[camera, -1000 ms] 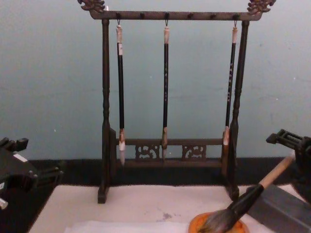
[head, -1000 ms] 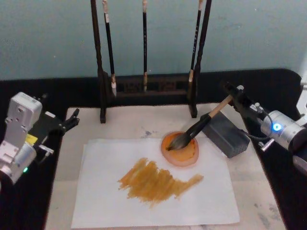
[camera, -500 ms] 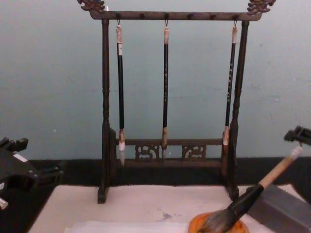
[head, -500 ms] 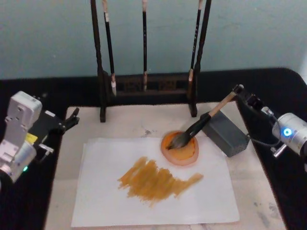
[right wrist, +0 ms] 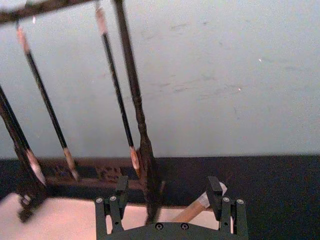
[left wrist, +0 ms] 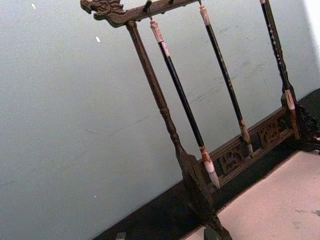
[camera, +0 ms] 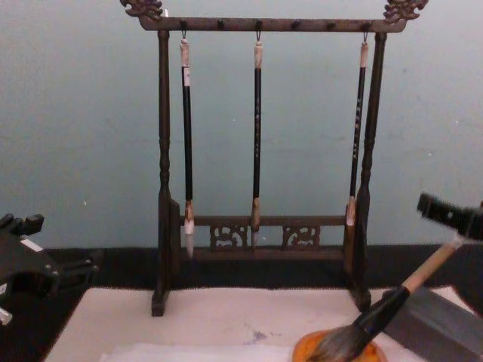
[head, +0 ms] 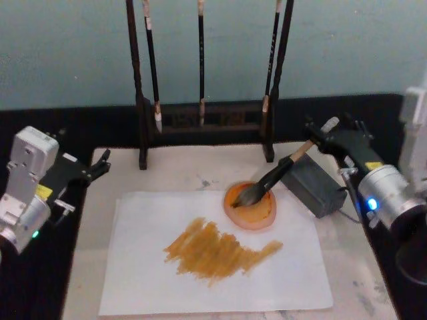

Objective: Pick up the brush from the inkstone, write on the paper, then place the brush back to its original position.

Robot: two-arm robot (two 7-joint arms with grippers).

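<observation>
Head view: the brush (head: 280, 172) lies tilted, its bristles in the orange inkstone (head: 251, 207) and its black collar propped on the grey block (head: 313, 186), the tan handle rising toward the right gripper (head: 328, 135).
Right gripper: sits at the white end cap of the brush, jaws spread apart with one on either side of the handle tip, not pressing on it; the right wrist view shows the two fingers (right wrist: 217, 195) wide apart and the handle end between them.
Left gripper: (head: 100, 165) parked at the left edge of the surface (head: 167, 175), well apart from the paper; jaws open and holding nothing.
Paper: (head: 147, 280) lies flat on the surface, with a broad orange-brown smear (head: 217, 252) across its middle; the inkstone rests on its upper right part.
Rack: the dark wooden rack (head: 203, 120) stands behind the paper with three slim black brushes (camera: 257, 136) hanging from its top bar.
Chest view: the brush (camera: 385, 305) slants up to the right from the inkstone (camera: 339, 351), and the right gripper (camera: 450, 216) hangs just above its end cap.
</observation>
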